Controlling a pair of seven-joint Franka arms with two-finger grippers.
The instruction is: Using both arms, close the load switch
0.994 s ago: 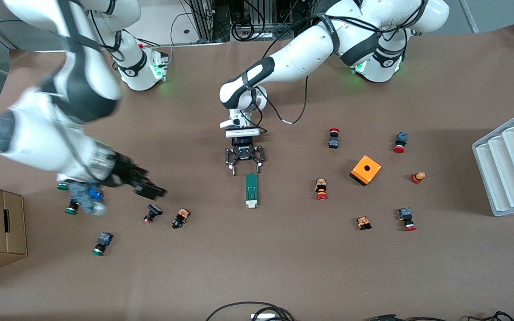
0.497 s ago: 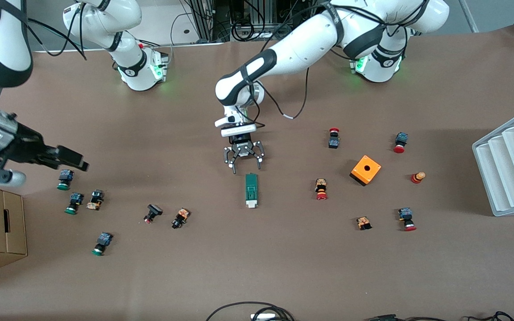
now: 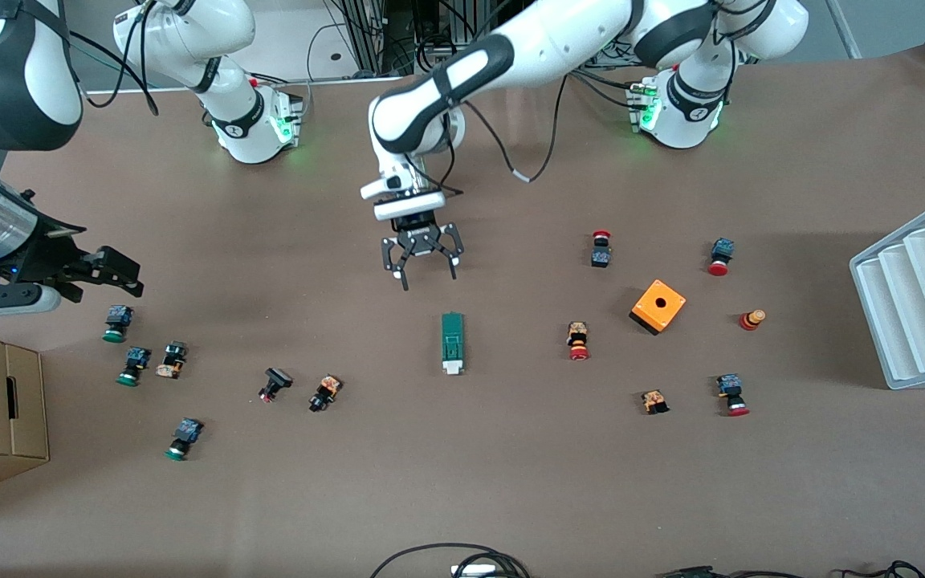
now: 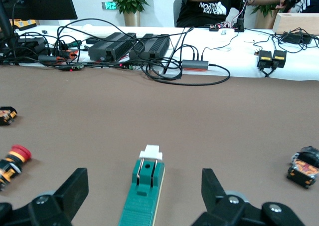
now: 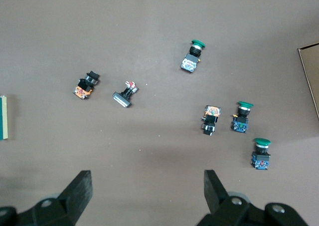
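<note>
Mid-worktop, your narrow green plastic load switch (image 3: 452, 343) looks light, rigid; pinch its long sides. Left gripper (image 3: 422, 258) and right gripper (image 3: 101, 269): fingers apart, empty.

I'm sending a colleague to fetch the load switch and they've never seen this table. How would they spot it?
Start at the left gripper, hanging open over the middle of the brown table. Just nearer the front camera lies the load switch, alone on the paper. It is a long, narrow green block with a white lever tab at its nearer end, unlike the stubby red- and green-capped push buttons scattered toward either end.
</note>
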